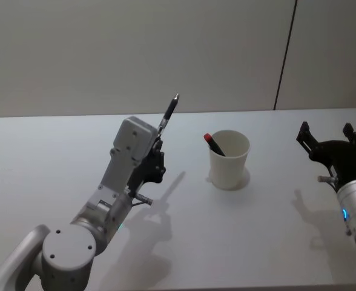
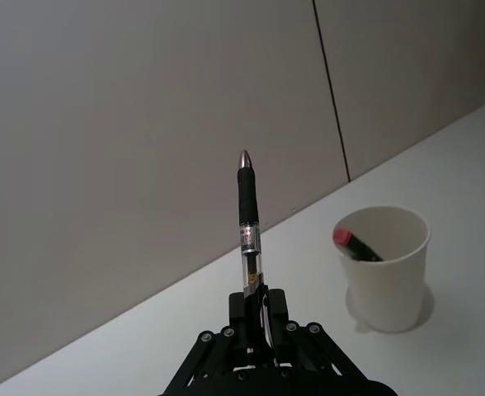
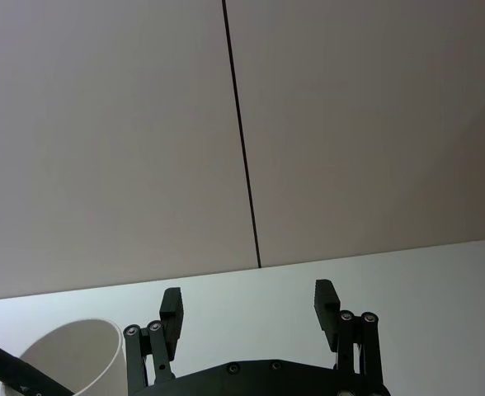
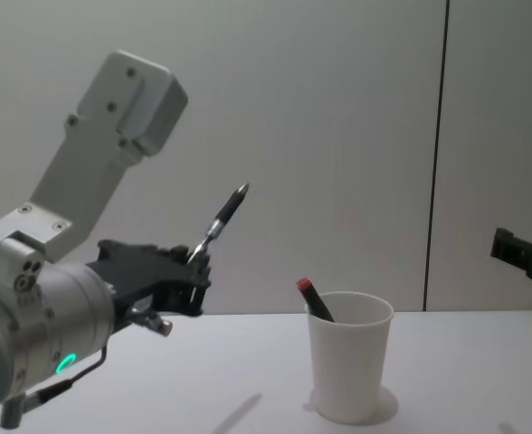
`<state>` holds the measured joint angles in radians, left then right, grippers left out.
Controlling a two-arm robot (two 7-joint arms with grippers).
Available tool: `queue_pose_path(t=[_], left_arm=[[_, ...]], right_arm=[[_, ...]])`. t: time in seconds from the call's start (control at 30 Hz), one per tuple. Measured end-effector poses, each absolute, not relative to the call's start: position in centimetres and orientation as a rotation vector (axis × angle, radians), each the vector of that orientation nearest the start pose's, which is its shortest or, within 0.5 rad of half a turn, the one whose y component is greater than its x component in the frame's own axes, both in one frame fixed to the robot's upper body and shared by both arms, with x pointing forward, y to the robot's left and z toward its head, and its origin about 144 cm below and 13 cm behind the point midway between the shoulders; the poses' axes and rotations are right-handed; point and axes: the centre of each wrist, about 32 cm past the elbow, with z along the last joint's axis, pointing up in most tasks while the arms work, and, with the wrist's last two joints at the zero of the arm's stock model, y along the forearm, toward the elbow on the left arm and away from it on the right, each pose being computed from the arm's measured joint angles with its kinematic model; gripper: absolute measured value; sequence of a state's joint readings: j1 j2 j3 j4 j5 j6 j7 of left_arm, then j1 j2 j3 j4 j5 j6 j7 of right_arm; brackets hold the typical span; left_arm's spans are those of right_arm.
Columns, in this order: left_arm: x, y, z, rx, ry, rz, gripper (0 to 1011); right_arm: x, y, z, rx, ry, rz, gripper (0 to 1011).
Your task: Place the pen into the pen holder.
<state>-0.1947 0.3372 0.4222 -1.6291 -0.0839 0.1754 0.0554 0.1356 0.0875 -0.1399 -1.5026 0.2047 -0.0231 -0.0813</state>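
Left of the pen holder [image 1: 229,171], the left gripper [image 1: 158,145] is clamped on the low end of the pen [image 1: 169,113], holding it tip-up in the air, apart from the holder's rim. Right of the holder, the right gripper [image 1: 327,134] idles with fingers apart. A red-capped pen [image 1: 214,144] leans inside the holder. The carry across and the drop are not yet done.

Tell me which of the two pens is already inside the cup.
The red-ended pen, leaning inside the white paper cup. The black-gripped pen is held aloft in the left gripper, off to the cup's side.
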Motion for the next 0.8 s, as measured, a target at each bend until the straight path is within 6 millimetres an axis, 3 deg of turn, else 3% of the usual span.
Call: queue_pose_path(t=[0.8], left_arm=[[51.1, 20.6, 117.2, -0.150, -0.375, 0.897, 173]], right_arm=[[49.6, -21.0, 116.5, 0.135, 0.032, -1.515, 1001]])
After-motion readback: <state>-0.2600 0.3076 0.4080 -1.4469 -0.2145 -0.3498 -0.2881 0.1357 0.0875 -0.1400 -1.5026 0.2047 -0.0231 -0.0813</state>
